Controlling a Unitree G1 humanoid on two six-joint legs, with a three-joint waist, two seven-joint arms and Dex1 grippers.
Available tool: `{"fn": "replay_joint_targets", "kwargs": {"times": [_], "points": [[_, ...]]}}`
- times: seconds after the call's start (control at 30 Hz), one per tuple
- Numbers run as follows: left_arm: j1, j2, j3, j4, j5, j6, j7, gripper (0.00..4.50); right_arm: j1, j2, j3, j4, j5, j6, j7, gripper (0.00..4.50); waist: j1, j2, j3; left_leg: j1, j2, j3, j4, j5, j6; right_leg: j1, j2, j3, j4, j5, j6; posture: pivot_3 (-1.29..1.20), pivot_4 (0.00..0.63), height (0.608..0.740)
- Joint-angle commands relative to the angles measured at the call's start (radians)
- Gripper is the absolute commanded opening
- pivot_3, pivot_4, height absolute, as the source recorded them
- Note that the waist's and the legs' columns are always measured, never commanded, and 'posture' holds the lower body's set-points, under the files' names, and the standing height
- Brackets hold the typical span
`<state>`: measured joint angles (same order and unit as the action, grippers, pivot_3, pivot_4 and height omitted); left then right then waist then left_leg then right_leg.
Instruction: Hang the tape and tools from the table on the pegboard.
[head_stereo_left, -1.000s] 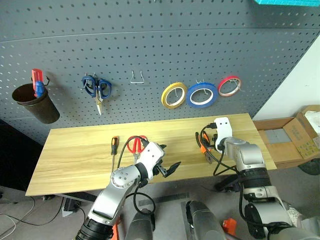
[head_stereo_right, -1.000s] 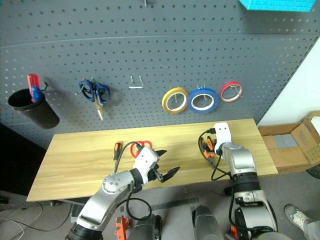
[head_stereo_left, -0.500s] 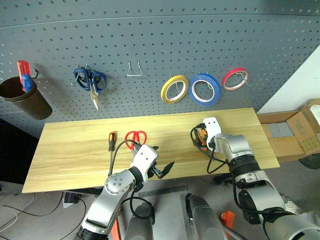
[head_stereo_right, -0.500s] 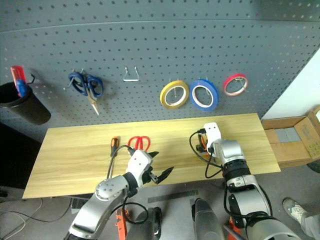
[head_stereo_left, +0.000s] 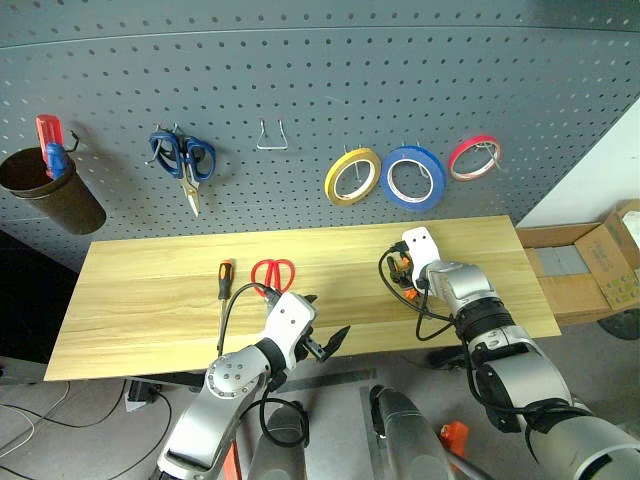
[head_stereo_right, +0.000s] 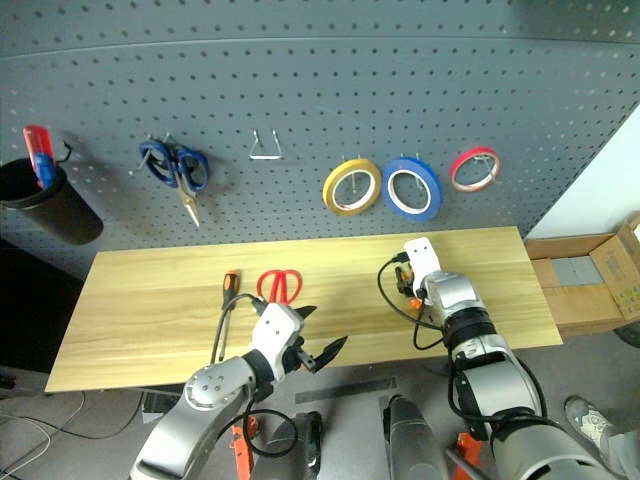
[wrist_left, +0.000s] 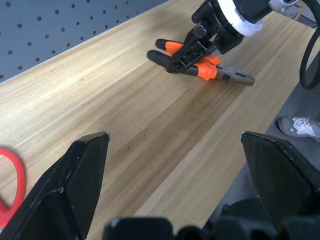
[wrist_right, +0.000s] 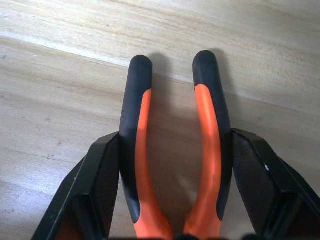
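Note:
Orange-and-black pliers (wrist_right: 142, 150) lie on the light wooden table (head_stereo_left: 150, 300), right of the middle. My right gripper (wrist_right: 175, 137) reaches over them with a finger pressed against the outside of each handle. Red-handled scissors (head_stereo_left: 271, 274) and a small screwdriver (head_stereo_left: 223, 285) lie left of the middle. My left gripper (wrist_left: 175, 150) hovers open and empty over the table's front edge, just right of the scissors. The blue tape (head_stereo_left: 413, 177) hangs on a hook of the dark pegboard (head_stereo_left: 320, 70).
On the pegboard hang blue-handled scissors (head_stereo_left: 183, 162), an empty wire hook (head_stereo_left: 266, 136), a yellow roll (head_stereo_left: 351, 175), a red roll (head_stereo_left: 474, 157) and a dark cup (head_stereo_left: 40, 188) holding a red-and-blue tool. Cardboard boxes (head_stereo_left: 600, 265) stand right of the table.
The camera has tilted, shifting the whole picture. My right gripper has pushed a little further over the pliers and its fingers have closed in on the handles. The left gripper stays open.

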<state>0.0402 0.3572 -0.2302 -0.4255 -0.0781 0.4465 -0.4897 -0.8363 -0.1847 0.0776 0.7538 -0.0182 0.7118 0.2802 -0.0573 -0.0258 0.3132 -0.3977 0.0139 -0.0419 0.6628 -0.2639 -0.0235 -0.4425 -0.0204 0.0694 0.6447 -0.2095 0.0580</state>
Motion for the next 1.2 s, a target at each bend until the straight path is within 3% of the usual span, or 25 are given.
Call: {"fn": "replay_joint_targets", "kwargs": {"times": [0.03, 0.17, 0.3, 0.4, 0.53, 0.8, 0.97, 1.2], "points": [[-0.001, 0.001, -0.012, -0.035, 0.000, -0.028, -0.004, 4.50, 0.014, -0.016, 0.032, -0.053, -0.003, 0.005, 0.070, 2.74, 0.000, 0.000, 0.000, 0.000, 0.000, 0.000, 0.000, 0.000, 0.000, 0.000, 0.000, 0.000, 0.000, 0.000, 0.000, 0.09, 0.308, 0.740], [0.002, -0.014, 0.004, -0.068, -0.023, -0.015, 0.000, 4.50, 0.090, -0.070, 0.096, -0.269, 0.017, 0.010, 0.215, 2.74, 0.008, 0.000, -0.001, -0.002, 0.000, -0.001, 0.000, 0.000, 0.000, -0.001, 0.000, -0.001, -0.001, 0.000, -0.001, 0.09, 0.262, 0.740], [0.071, 0.001, 0.033, -0.183, -0.041, 0.001, 0.009, 4.50, 0.251, -0.174, 0.161, -0.671, 0.020, -0.146, 0.342, 2.74, 0.018, 0.001, -0.004, -0.005, 0.000, -0.002, -0.001, 0.000, -0.001, -0.005, -0.001, -0.002, 0.000, 0.003, -0.005, 0.09, 0.209, 0.740], [0.121, -0.016, 0.074, -0.268, -0.048, 0.016, 0.056, 4.50, 0.304, -0.144, 0.109, -0.866, 0.086, -0.115, 0.327, 2.74, 0.018, 0.000, -0.013, -0.007, 0.000, -0.004, -0.001, -0.001, -0.003, -0.008, -0.001, -0.002, 0.000, 0.003, -0.005, 0.11, 0.177, 0.740], [0.161, -0.069, 0.151, -0.357, -0.021, 0.026, 0.172, 4.50, 0.246, -0.010, 0.090, -0.986, 0.124, -0.165, 0.241, 2.74, 0.023, -0.001, -0.038, -0.008, 0.000, -0.005, -0.001, 0.001, -0.007, -0.008, -0.001, -0.005, 0.000, 0.003, -0.005, 0.13, 0.129, 0.740], [0.085, -0.085, 0.228, -0.337, 0.034, -0.028, 0.263, 4.50, -0.038, 0.204, 0.039, -0.793, 0.123, -0.397, 0.080, 2.74, 0.045, -0.009, -0.087, -0.004, 0.000, -0.008, 0.000, 0.009, -0.017, -0.002, 0.000, -0.008, -0.001, 0.004, -0.002, 0.16, 0.104, 0.740], [-0.035, -0.112, 0.255, -0.263, 0.032, -0.031, 0.301, 4.50, -0.250, 0.287, -0.025, -0.424, 0.103, -0.708, -0.033, 2.74, 0.063, -0.013, -0.106, -0.001, 0.000, -0.008, -0.001, 0.009, -0.016, 0.002, 0.000, -0.010, -0.001, 0.006, -0.008, 0.20, 0.104, 0.740], [-0.234, -0.114, 0.287, -0.104, 0.064, -0.069, 0.352, 4.50, -0.470, 0.331, -0.108, 0.001, 0.127, -0.982, -0.113, 2.74, 0.083, -0.013, -0.106, -0.001, 0.000, -0.010, -0.003, 0.010, -0.016, 0.001, 0.000, -0.012, 0.000, 0.007, -0.010, 0.26, 0.151, 0.740]]}}
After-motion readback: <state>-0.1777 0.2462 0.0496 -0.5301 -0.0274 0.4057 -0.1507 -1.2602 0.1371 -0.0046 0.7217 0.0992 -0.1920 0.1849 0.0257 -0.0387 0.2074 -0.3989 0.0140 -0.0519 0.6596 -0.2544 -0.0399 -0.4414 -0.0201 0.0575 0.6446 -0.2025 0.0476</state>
